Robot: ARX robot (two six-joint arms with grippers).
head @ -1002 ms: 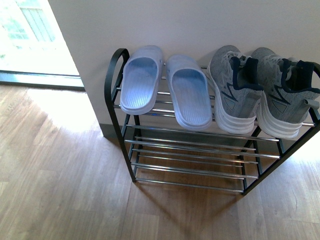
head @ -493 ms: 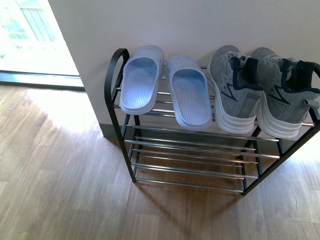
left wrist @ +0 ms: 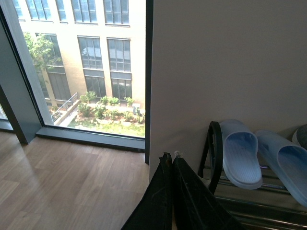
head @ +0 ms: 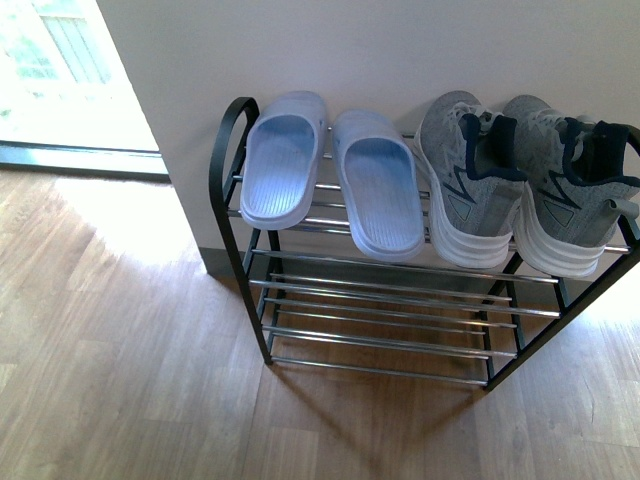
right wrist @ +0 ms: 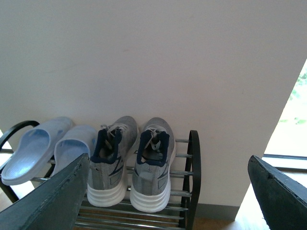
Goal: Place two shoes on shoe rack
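Front view: both grey sneakers sit on the top tier of the shoe rack [head: 232, 170], at its right end. Left sneaker [head: 462, 185] and right sneaker [head: 565, 190] stand side by side, heels toward the camera, toes toward the wall, white soles resting on the near chrome bars. Pale blue slippers [head: 335, 175] occupy the left half of the same tier. Lower tiers bare. Neither arm in view here. Judgement: placement looks complete; the step in hand is retreat and verification.

Left wrist view: left gripper [left wrist: 171, 165] has its two dark fingers pressed together, holding nothing. It sits off the rack's left end, near the arched black side, clear of the slippers.

Right wrist view: right gripper [right wrist: 168, 191] spread wide, one finger [right wrist: 48, 201] at each lower corner, nothing between them. Both sneakers visible between the fingers and apart from them, on the rack against the wall, upright and level.

Note for doing this well: withdraw the right arm straight back from the rack, avoiding the heel collars and the arched frame, so neither sneaker is nudged off the near bars. Soles overhang the near bar slightly, so a bump could tip them.
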